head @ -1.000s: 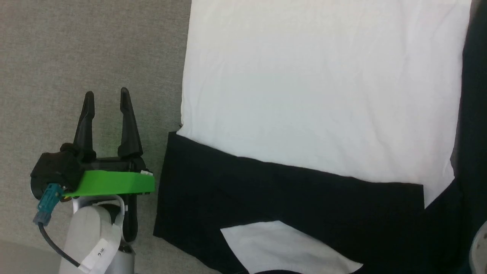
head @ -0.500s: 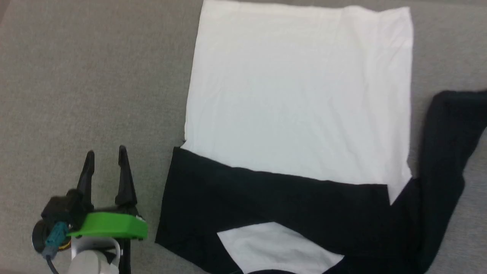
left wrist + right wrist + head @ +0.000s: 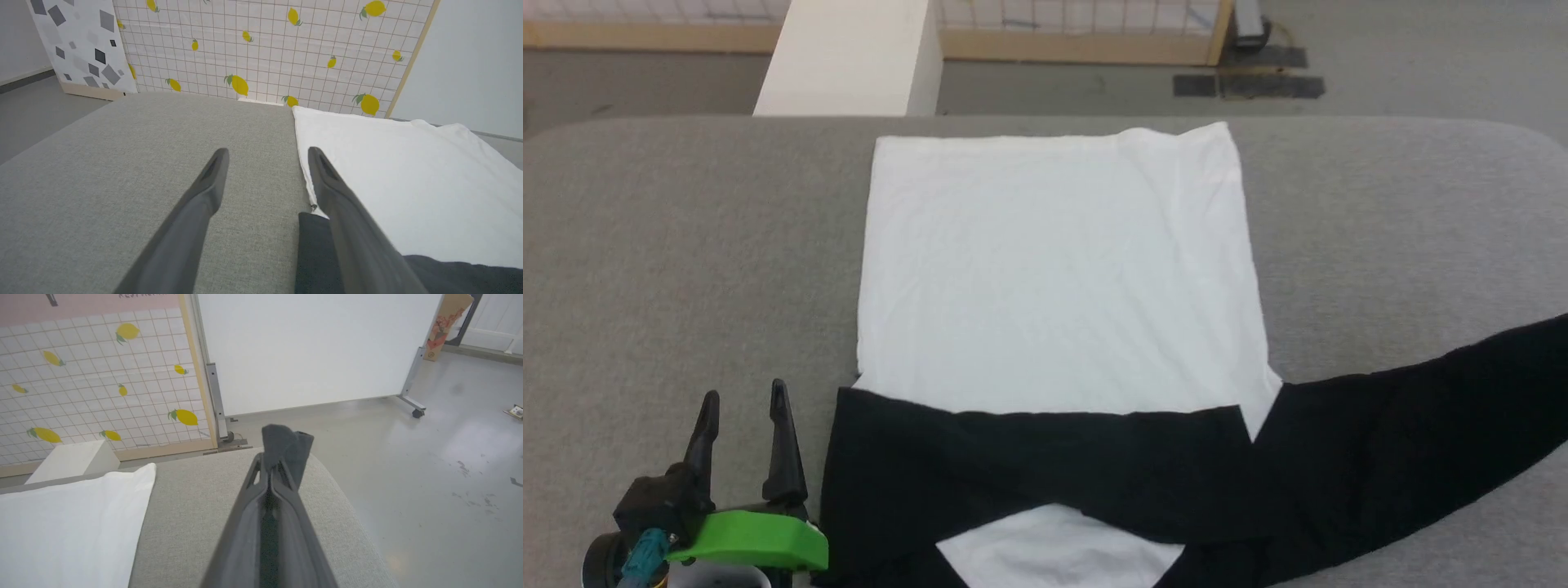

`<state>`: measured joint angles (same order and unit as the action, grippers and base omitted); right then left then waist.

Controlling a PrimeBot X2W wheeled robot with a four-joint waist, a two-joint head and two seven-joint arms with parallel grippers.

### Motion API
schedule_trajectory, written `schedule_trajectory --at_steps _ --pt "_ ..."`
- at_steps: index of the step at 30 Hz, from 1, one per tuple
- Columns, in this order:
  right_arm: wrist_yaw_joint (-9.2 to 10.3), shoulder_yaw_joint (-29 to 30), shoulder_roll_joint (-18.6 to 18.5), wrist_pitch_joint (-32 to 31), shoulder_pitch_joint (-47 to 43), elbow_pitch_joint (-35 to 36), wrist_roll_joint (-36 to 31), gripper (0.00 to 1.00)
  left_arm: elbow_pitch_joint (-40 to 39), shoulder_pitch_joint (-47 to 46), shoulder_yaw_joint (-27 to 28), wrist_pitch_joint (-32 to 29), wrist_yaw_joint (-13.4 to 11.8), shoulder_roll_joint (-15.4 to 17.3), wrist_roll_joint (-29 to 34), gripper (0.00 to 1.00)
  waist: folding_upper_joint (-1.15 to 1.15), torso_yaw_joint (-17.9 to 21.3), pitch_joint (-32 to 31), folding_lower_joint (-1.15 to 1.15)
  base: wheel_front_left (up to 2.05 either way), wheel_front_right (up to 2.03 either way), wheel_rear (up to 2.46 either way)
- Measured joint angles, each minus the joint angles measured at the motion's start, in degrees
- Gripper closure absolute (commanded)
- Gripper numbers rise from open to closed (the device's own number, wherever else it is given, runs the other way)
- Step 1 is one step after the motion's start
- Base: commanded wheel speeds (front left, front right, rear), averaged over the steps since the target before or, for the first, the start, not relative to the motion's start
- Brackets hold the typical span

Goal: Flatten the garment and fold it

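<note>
Two grippers and one raglan shirt [image 3: 1054, 278] on a grey padded table [image 3: 645, 245]. Head view: the shirt's white body lies spread flat at the table's middle, hem toward the far edge, with faint creases near its far right corner. One black sleeve, the folded sleeve [image 3: 1029, 457], lies across the near part of the body from the shirt's left edge to just short of its right edge. The other, the outstretched sleeve [image 3: 1421, 408], runs from the near middle out to the right and leaves the picture at its right edge. A small white wedge of the body shows below the crossing sleeves.

The left gripper [image 3: 745, 390] stands at the lower left above bare table, just beside the folded sleeve's left edge, its jaws spread wide and holding nothing. Left wrist view: the same gripper [image 3: 267, 151] points along the shirt's left border [image 3: 408, 179], with a lemon-patterned panel [image 3: 265, 49] behind the table.

Right wrist view: the right gripper [image 3: 273, 467] has its fingers pressed together on a tuft of black sleeve cloth [image 3: 286, 445] that sticks out past the tips, above the table's rounded right corner.
</note>
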<state>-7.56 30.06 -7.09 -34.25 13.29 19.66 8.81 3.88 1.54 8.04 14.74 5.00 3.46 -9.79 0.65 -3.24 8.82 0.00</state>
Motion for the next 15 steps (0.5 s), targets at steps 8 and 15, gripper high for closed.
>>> schedule_trajectory --at_steps 8,15 --pt "0.0 -17.93 -0.2 -3.85 -4.11 14.93 2.33 1.0 0.45 0.2 -0.15 0.0 0.09 0.25 0.0 0.0 0.0 2.89 -3.37 0.0 0.0 0.0 0.0" --pt "0.0 -40.65 -1.59 -3.9 -1.76 16.72 1.3 1.0 0.76 0.15 -0.49 0.0 0.25 0.55 -0.01 0.0 0.0 2.34 -3.41 0.0 0.0 0.0 0.0"
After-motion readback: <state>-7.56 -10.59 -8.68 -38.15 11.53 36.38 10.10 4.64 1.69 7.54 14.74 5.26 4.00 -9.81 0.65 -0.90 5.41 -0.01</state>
